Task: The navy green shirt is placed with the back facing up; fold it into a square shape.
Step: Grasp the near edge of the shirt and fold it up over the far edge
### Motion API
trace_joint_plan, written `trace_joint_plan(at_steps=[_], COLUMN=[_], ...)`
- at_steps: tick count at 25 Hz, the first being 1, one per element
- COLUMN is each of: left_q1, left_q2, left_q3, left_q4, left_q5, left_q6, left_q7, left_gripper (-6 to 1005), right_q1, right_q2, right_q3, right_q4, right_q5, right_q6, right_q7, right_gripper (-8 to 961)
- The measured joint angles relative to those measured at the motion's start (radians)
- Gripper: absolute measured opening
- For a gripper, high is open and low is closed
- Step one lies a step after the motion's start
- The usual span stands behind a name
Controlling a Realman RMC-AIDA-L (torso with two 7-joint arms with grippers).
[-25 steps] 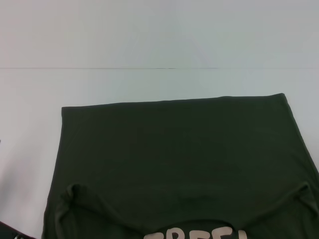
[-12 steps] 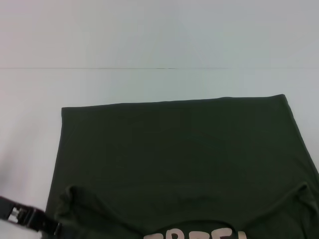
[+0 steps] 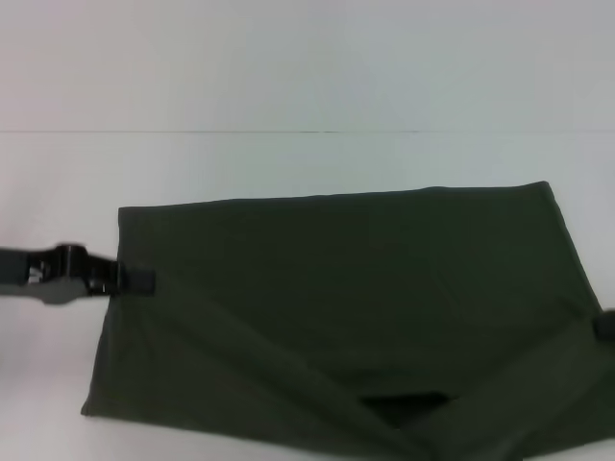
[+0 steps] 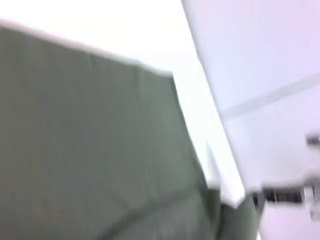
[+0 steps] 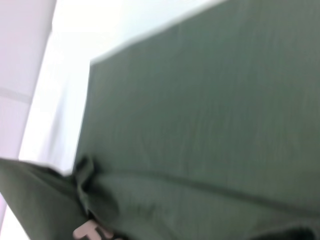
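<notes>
I note the navy green shirt [image 3: 346,307] lying on the white table [image 3: 288,154], its near portion lifted forward by the left gripper [image 3: 135,280], clamped on its left edge, and the right gripper [image 3: 605,327], grip indeterminate; I would carry both corners level toward the far hem.

Olive cloth fills nearly the whole right wrist view: the navy green shirt [image 5: 210,110], its broad plain panel spread flat on the pale table [image 5: 55,100]. One straight edge of the shirt meets another at a square corner against the white surface. Close to the camera a fold line crosses the fabric, and a lifted flap of the same cloth hangs in front of it, bunched and wrinkled at the crease. Just under that bunching a scrap of cream lettering [image 5: 87,231] peeks out, too partial to read.
</notes>
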State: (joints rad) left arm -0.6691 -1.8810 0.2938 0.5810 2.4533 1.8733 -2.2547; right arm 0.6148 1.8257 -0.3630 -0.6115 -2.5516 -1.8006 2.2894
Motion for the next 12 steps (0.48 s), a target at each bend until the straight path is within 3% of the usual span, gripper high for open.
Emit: trace_joint_plan(at_steps=[7, 12], left_q1=[0.015, 0.022], left_q2=[-0.014, -0.045], left_q3=[-0.015, -0.015], left_q4=[-0.040, -0.051], left_q5=[-0.109, -0.143], left_q6=[-0.229, -0.372], left_q7=[-0.009, 0.015], left_gripper=[43, 43], right_q1=[-0.005, -0.003], right_q2=[0.008, 0.028], right_q3=[0.001, 0.000], right_q4=[0.072, 0.105], right_q5=[0.144, 0.215], right_q6=[0.246, 0.396], right_q7=[0.045, 0.040], right_gripper=[41, 41])
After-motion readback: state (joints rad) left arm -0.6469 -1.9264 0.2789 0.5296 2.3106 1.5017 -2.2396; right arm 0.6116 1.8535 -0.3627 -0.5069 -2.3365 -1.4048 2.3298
